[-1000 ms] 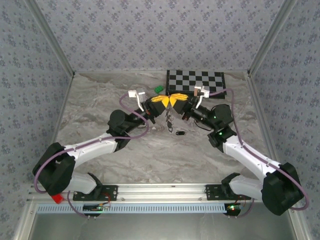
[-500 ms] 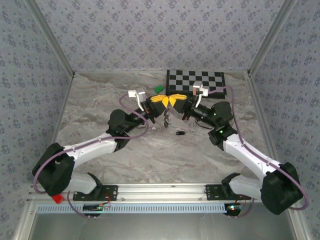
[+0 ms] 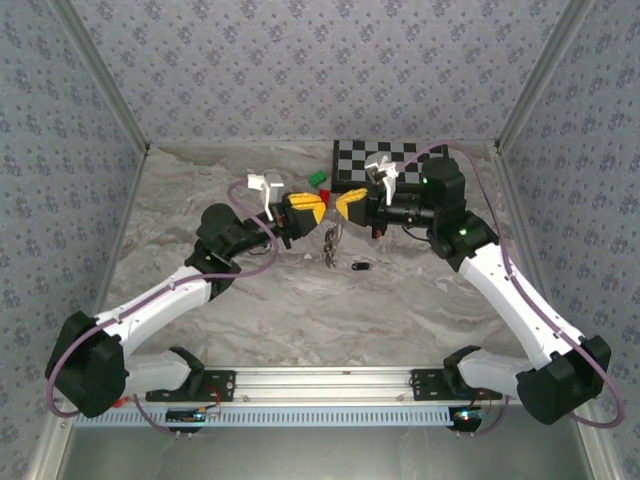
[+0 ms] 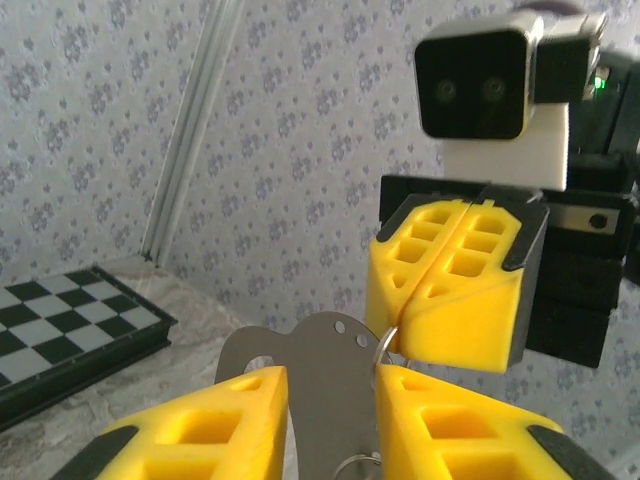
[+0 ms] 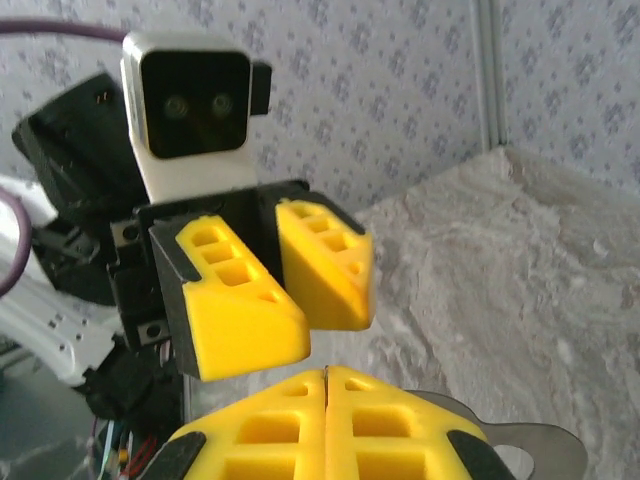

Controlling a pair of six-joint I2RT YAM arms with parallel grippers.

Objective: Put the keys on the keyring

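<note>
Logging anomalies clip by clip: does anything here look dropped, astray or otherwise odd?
One key lies alone on the marble table, apart from the bunch hanging between the raised grippers. The right gripper is shut on the keyring; the left gripper is open near a metal tag. Nothing looks damaged.

Crowded middle, open flanks

The left gripper (image 3: 306, 210) and right gripper (image 3: 350, 203) face each other near the surface's (image 3: 200, 190) far middle, a narrow gap between them where a metal plate (image 3: 331, 240) hangs. Behind stand the checkerboard (image 3: 392, 160) and green block (image 3: 318, 179); a loose key (image 3: 361, 267) lies just in front. Left, right and near stretches lie open.
</note>
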